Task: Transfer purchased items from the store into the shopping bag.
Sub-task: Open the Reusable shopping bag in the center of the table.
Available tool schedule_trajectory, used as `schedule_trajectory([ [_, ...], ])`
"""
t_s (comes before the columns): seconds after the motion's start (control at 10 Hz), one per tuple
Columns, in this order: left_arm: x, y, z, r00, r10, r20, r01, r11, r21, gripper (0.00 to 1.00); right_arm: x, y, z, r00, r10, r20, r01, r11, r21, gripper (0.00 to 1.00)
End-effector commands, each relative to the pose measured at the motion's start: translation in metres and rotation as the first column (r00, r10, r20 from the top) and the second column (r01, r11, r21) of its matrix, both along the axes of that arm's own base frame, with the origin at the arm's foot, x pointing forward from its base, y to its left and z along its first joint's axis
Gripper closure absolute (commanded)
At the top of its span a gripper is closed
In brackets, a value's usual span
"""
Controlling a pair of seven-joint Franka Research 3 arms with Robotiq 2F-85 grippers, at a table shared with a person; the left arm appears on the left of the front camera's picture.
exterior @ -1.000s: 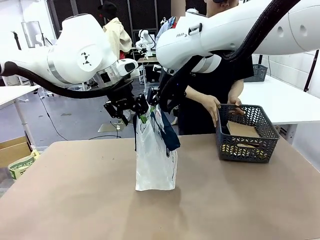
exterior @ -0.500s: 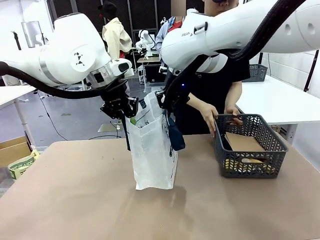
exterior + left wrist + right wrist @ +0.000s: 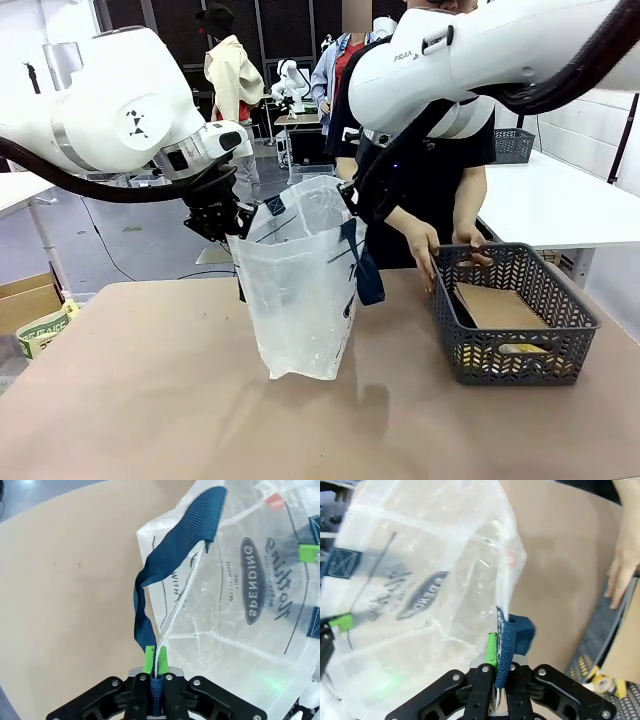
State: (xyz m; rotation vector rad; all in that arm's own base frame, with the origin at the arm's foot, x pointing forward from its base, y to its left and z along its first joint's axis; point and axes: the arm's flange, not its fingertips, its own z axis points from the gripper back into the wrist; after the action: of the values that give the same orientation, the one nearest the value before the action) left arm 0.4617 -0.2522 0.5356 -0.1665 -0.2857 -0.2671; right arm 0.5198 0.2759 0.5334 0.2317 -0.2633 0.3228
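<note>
- Looking across from the front: the left pincer (image 3: 232, 215) and the right pincer (image 3: 352, 205) each grip one side of the top edge of the shopping bag (image 3: 295, 290). Between them the mouth stands wide open. The bag hangs below both pincers, with its bottom on the table (image 3: 150, 400). The basket (image 3: 510, 350) stands on the outer side of the right pincer, apart from the bag. A person's hand (image 3: 425, 238) is at its rim, and a flat cardboard piece (image 3: 497, 303) lies inside.
- Left wrist view: the jaws are pressed together on the navy strap (image 3: 170, 560) and the bag's edge, right at the fingertips. The oval logo (image 3: 252, 587) lies ahead of them.
- Right wrist view: the jaws are clamped on the other strap (image 3: 506, 640) together with the bag's wall. A small yellow object (image 3: 600, 682) lies in the basket, beside this pincer.
- Progress, as I judge it: the bag is held open and looks empty, so all the items are yet to be moved.
</note>
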Motion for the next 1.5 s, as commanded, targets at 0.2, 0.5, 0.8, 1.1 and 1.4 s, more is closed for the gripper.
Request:
schedule_trajectory([
  [0.2,-0.010,0.013,0.005,1.000,0.019,0.007,-0.020,0.997,0.077,1.00,-0.008,-0.024,-0.009,0.991,0.126,0.040,-0.121,0.986,-0.113,1.00],
  [0.5,-0.010,0.013,-0.006,0.999,0.036,-0.009,-0.034,0.990,0.135,1.00,0.000,-0.035,-0.008,0.982,0.187,0.002,-0.185,0.972,-0.142,1.00],
  [0.8,-0.013,0.036,-0.021,0.998,0.059,-0.038,-0.050,0.978,0.204,1.00,-0.004,-0.046,-0.009,0.980,0.199,-0.029,-0.201,0.965,-0.168,1.00],
  [1.1,-0.007,0.031,-0.018,1.000,-0.003,-0.013,0.005,0.985,0.172,1.00,-0.006,-0.041,-0.017,0.968,0.252,0.012,-0.246,0.950,-0.190,1.00],
  [1.4,-0.008,0.024,-0.018,0.999,0.026,-0.033,-0.021,0.989,0.145,1.00,-0.005,-0.038,-0.023,0.953,0.289,0.091,-0.266,0.943,-0.201,1.00],
])
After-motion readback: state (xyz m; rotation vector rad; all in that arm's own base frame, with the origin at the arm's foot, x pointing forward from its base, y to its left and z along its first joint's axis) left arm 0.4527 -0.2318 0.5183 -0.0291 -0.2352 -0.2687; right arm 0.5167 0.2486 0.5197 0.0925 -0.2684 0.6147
